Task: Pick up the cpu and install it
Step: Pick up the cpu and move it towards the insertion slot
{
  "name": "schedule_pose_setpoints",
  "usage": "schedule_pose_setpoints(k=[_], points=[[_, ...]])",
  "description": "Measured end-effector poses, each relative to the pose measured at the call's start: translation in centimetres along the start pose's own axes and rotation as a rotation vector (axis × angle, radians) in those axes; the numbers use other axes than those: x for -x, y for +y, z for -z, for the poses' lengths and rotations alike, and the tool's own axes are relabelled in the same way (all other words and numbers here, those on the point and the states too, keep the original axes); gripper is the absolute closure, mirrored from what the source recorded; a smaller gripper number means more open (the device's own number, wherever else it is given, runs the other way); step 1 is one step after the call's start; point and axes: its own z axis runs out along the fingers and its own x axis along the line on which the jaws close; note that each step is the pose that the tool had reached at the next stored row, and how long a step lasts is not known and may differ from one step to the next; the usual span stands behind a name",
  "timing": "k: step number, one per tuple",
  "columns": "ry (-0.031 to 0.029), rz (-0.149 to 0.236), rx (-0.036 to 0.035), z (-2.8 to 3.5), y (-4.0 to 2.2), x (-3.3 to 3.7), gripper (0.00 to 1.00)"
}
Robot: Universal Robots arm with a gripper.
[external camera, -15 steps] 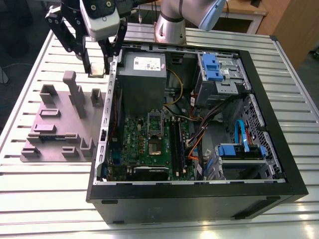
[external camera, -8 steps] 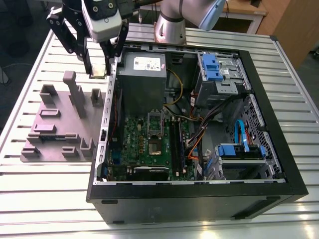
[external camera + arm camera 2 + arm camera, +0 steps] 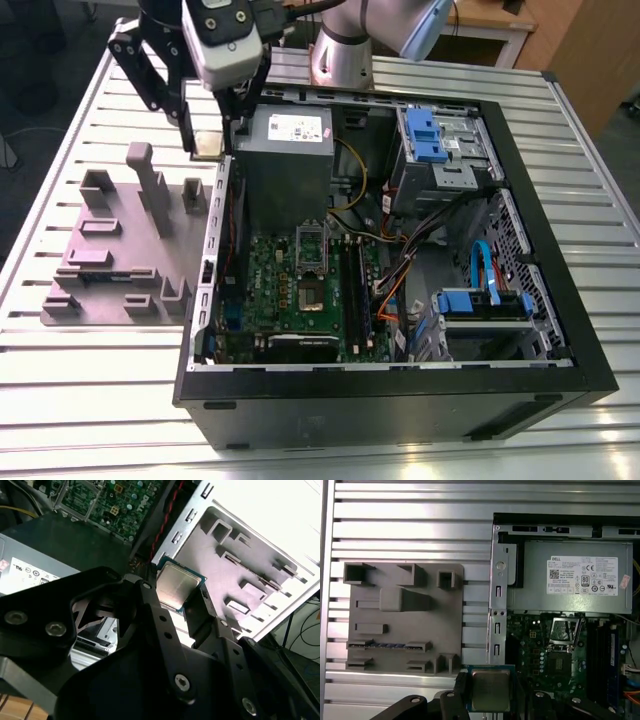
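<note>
The cpu (image 3: 207,146) is a small flat square chip with a silvery top, held in the air between the black fingers of my gripper (image 3: 208,147), which is shut on it. In both wrist views the cpu (image 3: 176,584) (image 3: 490,689) sits clamped by its edges in the gripper (image 3: 178,592) (image 3: 490,694). It hangs over the case's wall on the exterior view's left, beside the grey power supply (image 3: 285,150). The dark square socket (image 3: 312,294) (image 3: 559,663) on the green motherboard (image 3: 285,290) lies bare, its metal frame (image 3: 565,630) flipped up.
The open black computer case (image 3: 400,385) lies on a slatted metal table (image 3: 80,360). A grey parts fixture (image 3: 120,250) (image 3: 405,615) rests on the exterior view's left of the case. Drive bays with blue clips (image 3: 440,140), cables (image 3: 400,270) and memory slots (image 3: 355,290) crowd the case.
</note>
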Motion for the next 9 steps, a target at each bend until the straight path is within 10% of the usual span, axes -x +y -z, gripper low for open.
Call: schedule_pose_setpoints(k=[9], points=[[-0.0001,0.000,0.0001,0.02,-0.03,1.83,0.53]])
